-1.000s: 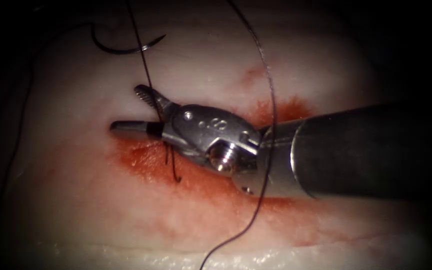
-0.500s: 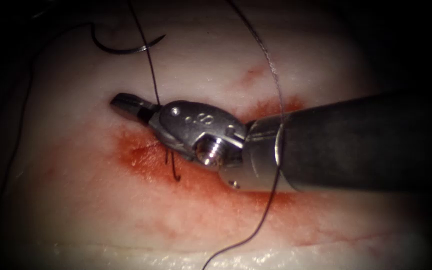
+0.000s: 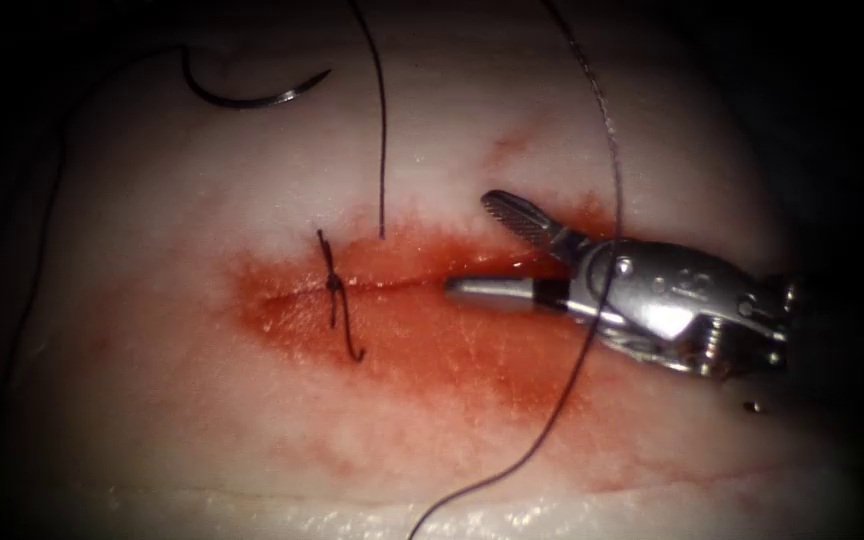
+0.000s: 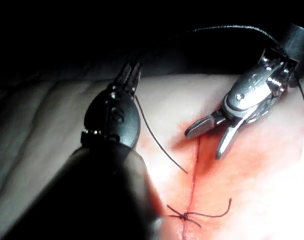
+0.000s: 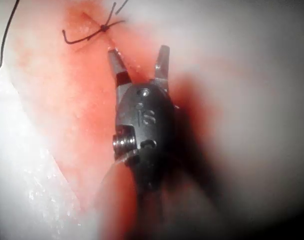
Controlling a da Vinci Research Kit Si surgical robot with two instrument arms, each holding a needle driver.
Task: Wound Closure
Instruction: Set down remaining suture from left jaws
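— So what has changed over the last second?

— The right tool has backed off to the right. A second ago it sat over the knot with jaws apart around the upright thread; half a second ago those jaws were closed there; now they gape again and grip nothing, one jaw lying along the cut to the right of the knot.

— And the thread it closed on?

— It ends free. That strand hangs from above and stops just short of the tissue, apart from the knot. Short cut ends stand out of the knot across the cut. I judge the strand was severed, so this stitch looks finished.

— Where is the needle?

— The needle lies loose on the tissue, up and to the left, out of the tissue, in the same spot as before. Neither tool holds it.

— The left tool?

— In its own wrist view the left tool is clenched on the thread, whose free tail trails down toward the cut.

— Anything else across the field?

— A second long strand crosses the right tool and runs downward. Red fluid stains the tissue around the cut.
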